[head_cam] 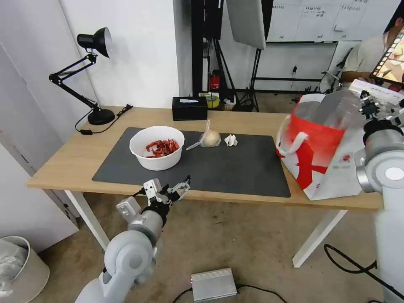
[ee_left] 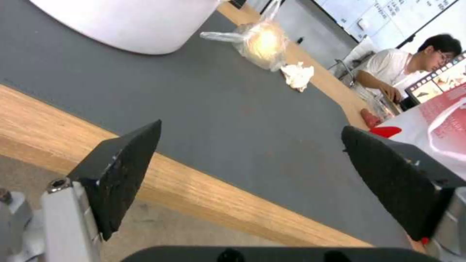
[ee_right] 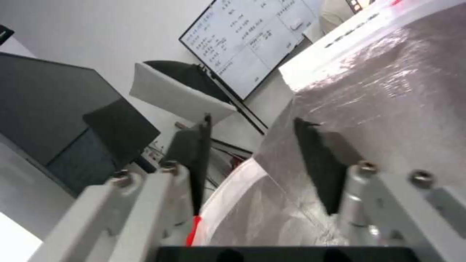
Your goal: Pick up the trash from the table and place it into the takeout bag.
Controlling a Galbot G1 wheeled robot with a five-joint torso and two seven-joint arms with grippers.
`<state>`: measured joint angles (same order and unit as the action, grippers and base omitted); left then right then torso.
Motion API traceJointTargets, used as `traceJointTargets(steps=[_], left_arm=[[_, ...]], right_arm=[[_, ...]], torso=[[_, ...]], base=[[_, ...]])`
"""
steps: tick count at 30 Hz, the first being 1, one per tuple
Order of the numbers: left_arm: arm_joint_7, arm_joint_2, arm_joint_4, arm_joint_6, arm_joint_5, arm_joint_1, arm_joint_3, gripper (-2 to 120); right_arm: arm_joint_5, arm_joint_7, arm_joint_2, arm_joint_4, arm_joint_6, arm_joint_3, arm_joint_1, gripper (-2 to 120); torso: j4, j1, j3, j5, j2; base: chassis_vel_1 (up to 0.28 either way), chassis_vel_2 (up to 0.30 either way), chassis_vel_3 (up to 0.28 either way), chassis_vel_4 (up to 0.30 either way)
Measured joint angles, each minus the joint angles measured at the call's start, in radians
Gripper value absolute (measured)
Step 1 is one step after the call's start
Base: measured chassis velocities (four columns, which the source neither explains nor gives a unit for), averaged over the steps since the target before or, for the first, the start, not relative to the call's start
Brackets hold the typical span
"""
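Observation:
On the table (head_cam: 67, 164), a dark grey mat (head_cam: 235, 172) carries the trash: a white bowl of red scraps (head_cam: 156, 147), a knotted clear bag (head_cam: 209, 138) and a crumpled white tissue (head_cam: 230, 140). My left gripper (head_cam: 179, 189) hangs open at the table's front edge, just below and in front of the bowl. Its wrist view looks across the mat to the knotted bag (ee_left: 262, 42) and tissue (ee_left: 297, 74). The red-and-white takeout bag (head_cam: 324, 155) stands at the table's right end. Over its mouth, my right gripper (ee_right: 251, 120) is open and holds nothing, with the foil lining (ee_right: 388, 91) behind it.
A black tissue box (head_cam: 189, 108) and a black desk lamp (head_cam: 94, 42) stand along the table's far edge. On the floor are a white waste bin (head_cam: 17, 265) at the left, a silver box (head_cam: 213, 284) with a cable, and the table's white legs.

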<state>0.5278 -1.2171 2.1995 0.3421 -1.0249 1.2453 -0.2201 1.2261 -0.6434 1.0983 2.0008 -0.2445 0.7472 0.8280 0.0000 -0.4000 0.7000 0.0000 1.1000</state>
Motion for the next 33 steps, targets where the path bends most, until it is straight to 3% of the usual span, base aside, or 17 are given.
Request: traceJointTargets(steps=[7, 13, 33], left_arm=[[0.000, 0.001, 0.001, 0.000, 0.001, 0.002, 0.000, 100], [0.000, -0.002, 0.002, 0.000, 0.003, 0.006, 0.001, 100], [0.000, 0.001, 0.011, 0.000, 0.002, 0.005, -0.013, 100]], right_arm=[[0.006, 0.002, 0.001, 0.000, -0.001, -0.001, -0.002, 78], [0.014, 0.004, 0.002, 0.005, -0.002, -0.002, 0.001, 96], [0.033, 0.048, 0.009, 0.022, -0.004, -0.010, 0.008, 100]], torso=[[0.0000, 0.000, 0.000, 0.0000, 0.000], [0.0000, 0.000, 0.000, 0.0000, 0.000], [0.0000, 0.000, 0.000, -0.0001, 0.000]], base=[[0.000, 0.000, 0.000, 0.000], [0.000, 0.000, 0.000, 0.000], [0.000, 0.000, 0.000, 0.000]])
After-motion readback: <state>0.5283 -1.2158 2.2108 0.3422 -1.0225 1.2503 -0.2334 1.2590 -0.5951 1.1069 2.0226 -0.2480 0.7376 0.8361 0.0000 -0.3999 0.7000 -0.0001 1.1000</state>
